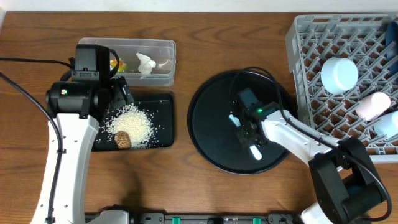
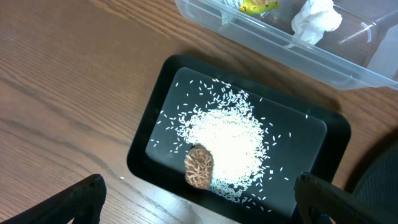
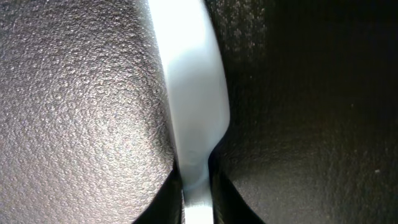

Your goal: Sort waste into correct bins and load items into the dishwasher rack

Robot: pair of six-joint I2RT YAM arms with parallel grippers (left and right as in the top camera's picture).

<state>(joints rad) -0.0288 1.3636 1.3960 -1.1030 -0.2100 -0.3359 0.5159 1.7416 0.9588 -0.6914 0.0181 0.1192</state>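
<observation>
Right claw (image 1: 247, 132): pinching a pale utensil (image 3: 193, 112) over the round black tray (image 1: 208, 134).
Left claw (image 2: 199, 186): hanging wide open above the black rectangular tray (image 2: 163, 99), gripping nothing.
Waste: rice grains (image 2: 230, 134) and brown lump (image 2: 199, 167) lying in that tray; yellow-green wrapper (image 2: 256, 6) and white tissue (image 2: 316, 18) sitting in the clear tub (image 2: 348, 71).
Rack (image 1: 311, 74): carrying a white bowl (image 1: 339, 74), pink cup (image 1: 373, 104) and light-blue cup (image 1: 388, 123).
Hidden: the right arm is covering the utensil's middle, and its kind is hard to tell.
</observation>
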